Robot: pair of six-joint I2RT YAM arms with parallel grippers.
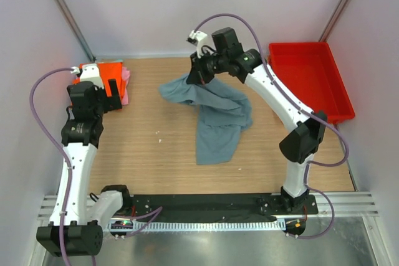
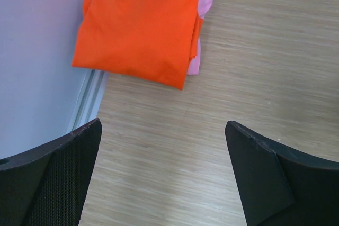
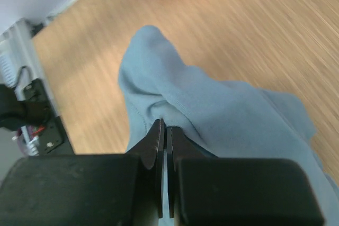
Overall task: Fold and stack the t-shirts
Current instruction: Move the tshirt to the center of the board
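A crumpled grey-blue t-shirt (image 1: 215, 113) lies in the middle of the table, its upper left part lifted. My right gripper (image 1: 194, 78) is shut on a fold of that grey-blue t-shirt (image 3: 222, 109), the cloth pinched between the closed fingertips (image 3: 159, 133). A folded orange t-shirt (image 2: 139, 25) sits on a pink t-shirt (image 2: 202, 9) in the far left corner by the wall. My left gripper (image 2: 161, 141) hangs open above bare wood just in front of that stack, touching nothing. In the top view the left arm covers much of the orange t-shirt (image 1: 111, 70).
A red plastic bin (image 1: 308, 79) stands at the far right. Walls close the table on the left, back and right. A black base rail (image 1: 206, 204) runs along the near edge.
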